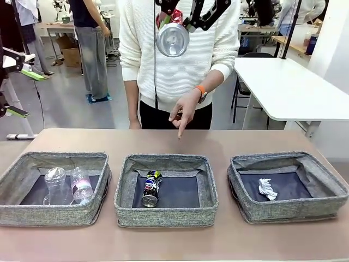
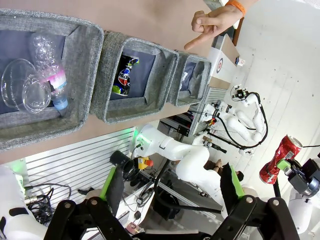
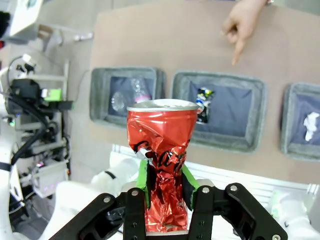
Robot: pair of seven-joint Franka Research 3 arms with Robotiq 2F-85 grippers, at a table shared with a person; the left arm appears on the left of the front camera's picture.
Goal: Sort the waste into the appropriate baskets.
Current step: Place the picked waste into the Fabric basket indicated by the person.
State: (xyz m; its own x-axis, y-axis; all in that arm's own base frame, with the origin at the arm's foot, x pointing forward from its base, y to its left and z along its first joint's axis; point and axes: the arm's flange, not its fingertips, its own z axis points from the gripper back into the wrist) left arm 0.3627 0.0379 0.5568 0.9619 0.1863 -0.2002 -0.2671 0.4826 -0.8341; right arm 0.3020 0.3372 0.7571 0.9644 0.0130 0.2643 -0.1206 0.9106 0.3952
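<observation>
My right gripper (image 1: 175, 21) hangs high above the table's near side, shut on the crushed red can (image 1: 172, 39); its green pads squeeze the can's (image 3: 162, 150) crumpled lower half. Three grey baskets stand in a row. The left basket (image 1: 54, 215) holds a clear plastic cup (image 1: 54, 184) and a clear plastic bottle (image 1: 82, 184). A dark multicoloured can (image 1: 151, 188) lies in the middle basket (image 1: 163, 215). The right basket (image 1: 289, 210) holds a white paper wad (image 1: 267, 189). My left gripper (image 2: 172, 187) is open with nothing in it, off the table's left side.
A person in a white sweater stands at the far edge. Their hand (image 1: 182, 112) points a finger down toward the middle basket. Bare brown tabletop (image 1: 174, 142) lies between the baskets and the person. A white table (image 1: 289, 87) stands behind on the right.
</observation>
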